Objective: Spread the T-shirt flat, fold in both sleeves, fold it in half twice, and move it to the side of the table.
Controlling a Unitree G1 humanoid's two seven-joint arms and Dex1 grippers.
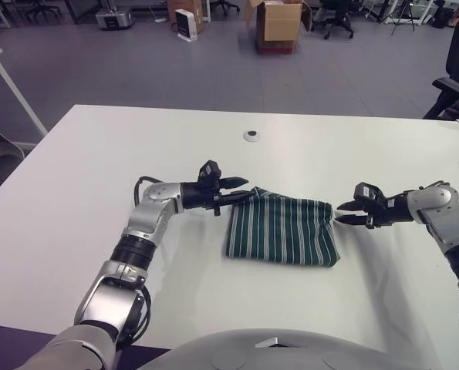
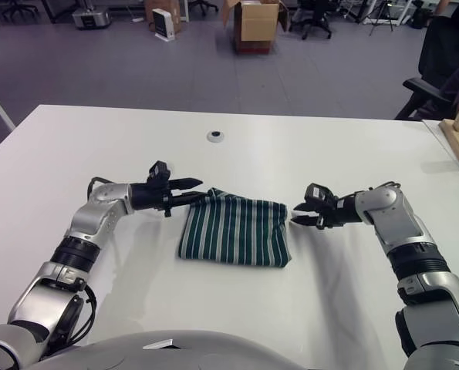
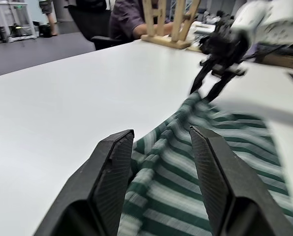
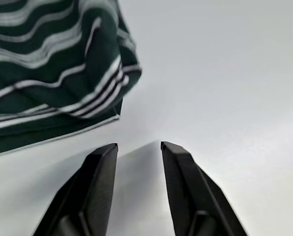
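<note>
T-shirt (image 1: pixel 283 231) sits mid-table (image 1: pixel 98 154), a compact striped rectangle. Folds look done; only the move aside seems left. Left gripper (image 1: pixel 248 189): jaws apart at the far-left corner, fabric between them, not pinched. Right gripper (image 1: pixel 339 213): also spread, just beside the far-right corner, off the cloth. Probably lining up a two-corner grab. No legible print on the shirt.

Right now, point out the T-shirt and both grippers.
T-shirt (image 1: pixel 283 230): left eye view, middle of the fold.
left gripper (image 1: pixel 248 189): left eye view, between the jaws.
right gripper (image 1: pixel 339 213): left eye view, between the jaws.
</note>
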